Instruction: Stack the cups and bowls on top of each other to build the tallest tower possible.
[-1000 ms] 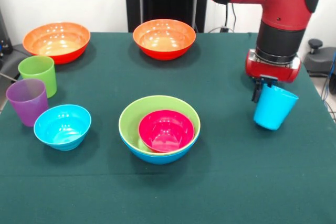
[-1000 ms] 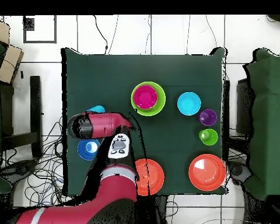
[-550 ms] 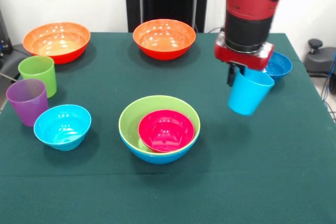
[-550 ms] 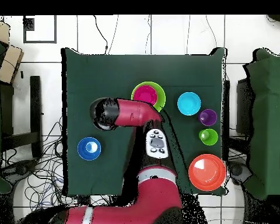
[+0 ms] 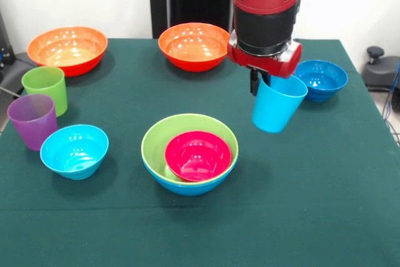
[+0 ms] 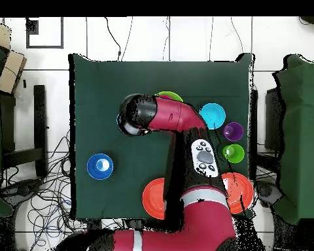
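Light blue glossy plastic tumbler (image 5: 277, 103) is hanging tilted, pinched at its rim by the closed tool (image 5: 257, 82); light, stiff, slippery, it is riding beside the nested bowl tower (image 5: 189, 152) below.

1. Gripper (image 5: 257, 83) with light blue cup (image 5: 275, 104): moved from 3 o'clock of the tower (image 5: 190, 153) to its 1 o'clock, nearer and higher above the table.
2. Dark blue bowl (image 5: 321, 79): formerly hidden behind the arm, now mostly exposed.
3. Arm (image 6: 173, 117): in overhead view, now covers most of the tower.
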